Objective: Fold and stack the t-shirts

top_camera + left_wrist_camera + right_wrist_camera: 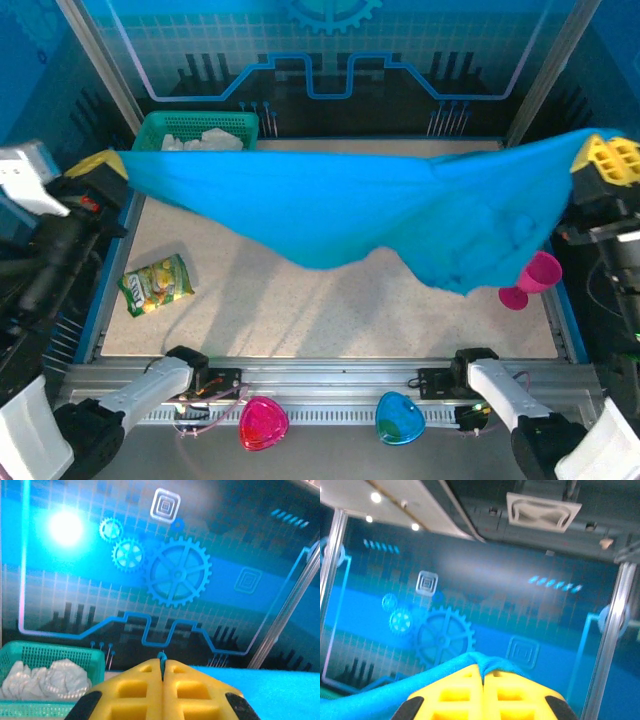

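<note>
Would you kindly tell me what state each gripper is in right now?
Left gripper: closed, holding one end of the soft teal-blue cloth t-shirt.
Right gripper: closed, holding the t-shirt's other end.

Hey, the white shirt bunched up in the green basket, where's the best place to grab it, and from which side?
Pinch a raised fold near the top of the white shirt, coming straight down from above. It lies crumpled inside the green basket, whose mesh walls would likely block any sideways approach.
</note>
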Motion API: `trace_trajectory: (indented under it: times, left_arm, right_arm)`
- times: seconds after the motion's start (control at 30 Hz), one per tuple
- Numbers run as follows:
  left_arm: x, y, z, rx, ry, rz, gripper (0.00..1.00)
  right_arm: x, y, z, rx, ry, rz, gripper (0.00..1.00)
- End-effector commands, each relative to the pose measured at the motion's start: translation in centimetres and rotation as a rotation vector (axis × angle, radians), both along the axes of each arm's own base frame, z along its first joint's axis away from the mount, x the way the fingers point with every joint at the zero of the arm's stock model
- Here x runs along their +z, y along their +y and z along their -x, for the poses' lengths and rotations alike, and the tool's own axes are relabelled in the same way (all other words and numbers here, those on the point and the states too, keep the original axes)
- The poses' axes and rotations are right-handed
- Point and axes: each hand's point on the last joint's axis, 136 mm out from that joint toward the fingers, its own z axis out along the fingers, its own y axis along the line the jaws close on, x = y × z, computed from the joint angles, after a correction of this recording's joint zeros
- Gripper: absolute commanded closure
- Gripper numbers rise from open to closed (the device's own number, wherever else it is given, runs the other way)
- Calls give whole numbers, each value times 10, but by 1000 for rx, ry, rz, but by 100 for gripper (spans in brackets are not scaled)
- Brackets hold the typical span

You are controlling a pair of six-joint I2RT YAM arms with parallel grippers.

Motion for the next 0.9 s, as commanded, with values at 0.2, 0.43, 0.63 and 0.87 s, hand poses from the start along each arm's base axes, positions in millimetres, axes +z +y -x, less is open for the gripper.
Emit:
trace_trajectory:
  times: [0.2, 0.43, 0.63, 0.87]
  left_arm:
    - [19, -16, -75, 55, 24, -141, 94]
    - [-36, -50, -192, 56, 164, -216, 93]
    - [-152, -73, -313, 34, 383, -169, 92]
    - [-350, -92, -445, 7, 690, -132, 100]
  right_arm:
    - [21, -13, -110, -158, 62, 107, 100]
    - [-36, -22, -251, -190, 245, 156, 100]
    - [-151, -24, -390, -140, 481, 162, 100]
    - [-342, -19, -530, -128, 808, 123, 100]
